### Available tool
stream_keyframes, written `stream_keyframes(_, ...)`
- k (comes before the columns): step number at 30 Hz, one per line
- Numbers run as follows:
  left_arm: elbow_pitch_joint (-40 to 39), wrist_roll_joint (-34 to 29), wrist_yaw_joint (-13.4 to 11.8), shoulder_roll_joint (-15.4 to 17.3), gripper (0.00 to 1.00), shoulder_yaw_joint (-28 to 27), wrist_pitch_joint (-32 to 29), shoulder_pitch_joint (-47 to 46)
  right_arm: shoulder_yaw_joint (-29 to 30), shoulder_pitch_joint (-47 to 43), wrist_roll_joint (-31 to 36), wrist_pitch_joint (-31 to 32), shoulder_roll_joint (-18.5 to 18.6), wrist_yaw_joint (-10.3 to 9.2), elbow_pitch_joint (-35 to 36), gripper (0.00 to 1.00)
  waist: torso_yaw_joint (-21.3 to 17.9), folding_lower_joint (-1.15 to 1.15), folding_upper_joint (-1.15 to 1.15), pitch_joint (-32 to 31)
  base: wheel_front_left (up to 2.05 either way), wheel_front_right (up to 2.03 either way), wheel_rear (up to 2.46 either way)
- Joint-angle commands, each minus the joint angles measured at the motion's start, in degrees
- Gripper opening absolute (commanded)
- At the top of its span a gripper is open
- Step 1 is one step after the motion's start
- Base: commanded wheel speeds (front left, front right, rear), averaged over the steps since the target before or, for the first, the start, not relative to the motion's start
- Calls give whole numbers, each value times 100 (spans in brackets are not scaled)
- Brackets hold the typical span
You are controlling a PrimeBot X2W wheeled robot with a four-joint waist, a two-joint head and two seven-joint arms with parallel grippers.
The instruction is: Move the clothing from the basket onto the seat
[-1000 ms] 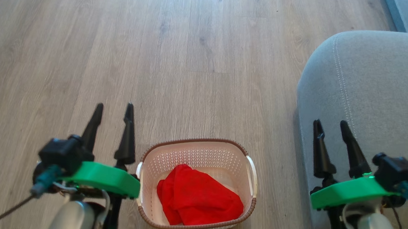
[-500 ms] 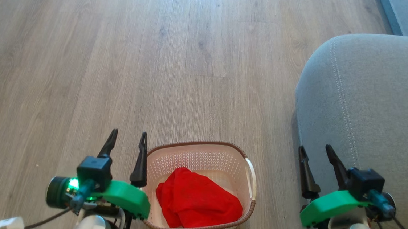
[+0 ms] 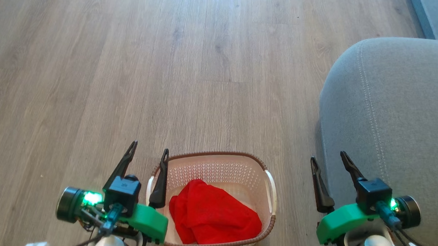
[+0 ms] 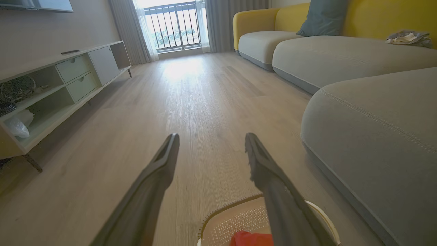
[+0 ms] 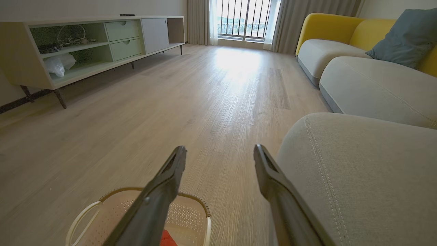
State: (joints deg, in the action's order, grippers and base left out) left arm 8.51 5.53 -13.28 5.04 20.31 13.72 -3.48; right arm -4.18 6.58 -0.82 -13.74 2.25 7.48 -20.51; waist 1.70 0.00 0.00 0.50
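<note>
Bright red clothing (image 3: 214, 213) lies bunched in the cream basket (image 3: 216, 158) on the wood floor; a red corner (image 4: 251, 238) shows in the left wrist view, with the basket rim (image 4: 225, 208) below the fingers. My left gripper (image 3: 149, 152) stands open beside the basket's left rim, nothing between its fingers. My right gripper (image 3: 327, 157) is open and empty too, at the near left edge of the grey seat (image 3: 403, 114). The basket (image 5: 116, 208) and the seat (image 5: 362, 171) also appear in the right wrist view.
A long low media cabinet (image 5: 85, 44) with shelves and drawers runs along the left wall. A yellow-backed sofa (image 4: 327, 54) with a blue cushion (image 4: 322, 17) stands beyond the seat. Bare wood floor (image 3: 169, 56) stretches ahead toward a curtained window.
Both grippers have drawn down and inward in the head view and tilted; the left one now sits against the basket's left rim. Both stay open. The clothing has not moved.
</note>
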Motion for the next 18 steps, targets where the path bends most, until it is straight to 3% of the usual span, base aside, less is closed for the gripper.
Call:
stream_keyframes(1,-167,-268,-10,-29,100,-137,110,-232,-163,313,246,-108,63,1,147,100,3,0,0,3,0,0,0)
stream_keyframes(18,-107,-429,78,-91,100,-208,128,-243,-132,354,407,-126,63,1,115,100,-15,0,0,30,0,0,0)
